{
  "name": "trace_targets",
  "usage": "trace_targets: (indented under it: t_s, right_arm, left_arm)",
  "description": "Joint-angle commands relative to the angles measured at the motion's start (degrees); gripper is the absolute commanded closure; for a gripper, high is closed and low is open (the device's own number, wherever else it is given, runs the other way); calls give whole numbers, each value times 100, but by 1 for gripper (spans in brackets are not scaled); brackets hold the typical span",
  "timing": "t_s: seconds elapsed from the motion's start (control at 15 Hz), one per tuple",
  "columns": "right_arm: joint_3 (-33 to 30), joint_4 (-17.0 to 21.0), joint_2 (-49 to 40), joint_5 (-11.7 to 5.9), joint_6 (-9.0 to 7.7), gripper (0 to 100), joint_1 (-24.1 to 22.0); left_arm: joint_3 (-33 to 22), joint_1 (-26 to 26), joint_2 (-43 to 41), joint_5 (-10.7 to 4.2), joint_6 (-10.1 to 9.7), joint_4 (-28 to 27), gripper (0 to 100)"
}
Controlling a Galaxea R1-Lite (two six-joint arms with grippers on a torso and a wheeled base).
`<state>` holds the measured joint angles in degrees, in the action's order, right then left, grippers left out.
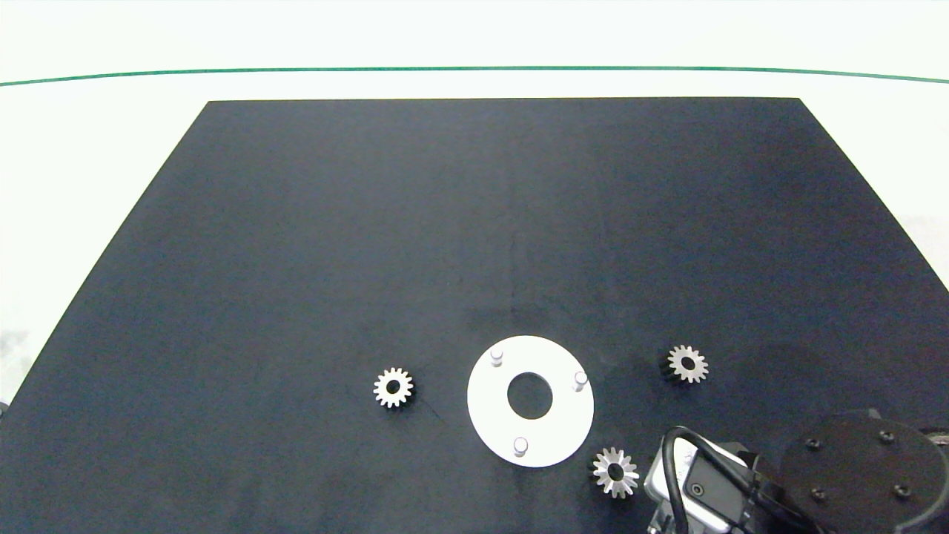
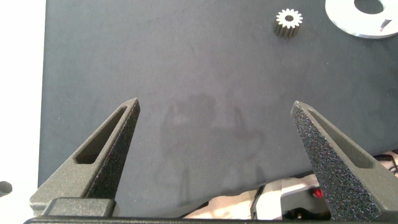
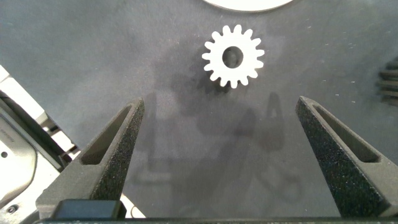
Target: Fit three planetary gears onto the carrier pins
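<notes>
A flat white disc (image 1: 560, 426) lies on the black mat with three carrier pins (image 1: 497, 357) (image 1: 580, 380) (image 1: 520, 446) standing bare. Three planetary gears lie flat on the mat: one left of the disc (image 1: 393, 387), one to its right (image 1: 688, 363), one at its near right (image 1: 615, 472). My right gripper (image 3: 221, 101) hovers open just short of that near gear (image 3: 233, 56), nothing between its fingers. My left gripper (image 2: 216, 104) is open and empty over bare mat, with the left gear (image 2: 288, 23) and the disc (image 2: 348, 15) far ahead of it.
The right arm (image 1: 852, 475) enters at the near right corner of the mat (image 1: 296, 222). A white table with a green line (image 1: 474, 69) surrounds the mat. Another gear's teeth (image 3: 388, 84) show at the right wrist view's edge.
</notes>
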<state>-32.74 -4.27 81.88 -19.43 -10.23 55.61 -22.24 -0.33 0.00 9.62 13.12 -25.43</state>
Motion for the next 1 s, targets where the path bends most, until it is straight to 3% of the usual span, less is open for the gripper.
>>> trace_targets:
  t_s: [0.07, 0.13, 0.33, 0.67, 0.8, 1.0]
  right_arm:
    - [-145, -4, 337, -105, 3, 0, -15]
    - [-224, -13, 434, -105, 12, 0, -24]
    - [-461, -4, 671, -113, 258, 0, -15]
    - [-540, -83, 891, -87, 302, 0, -24]
    - [-540, -312, 1031, -113, 469, 0, -24]
    - [-531, -417, 1137, -105, 522, 4, -24]
  left_arm:
    - [0, -2, 0, 5, 7, -15, 0]
    - [0, -2, 0, 5, 7, -15, 0]
    - [0, 7, 0, 5, 7, -15, 0]
    - [-9, 7, 0, 5, 7, -6, 0]
    - [-9, 7, 0, 5, 7, -6, 0]
    - [-9, 7, 0, 14, 7, -6, 0]
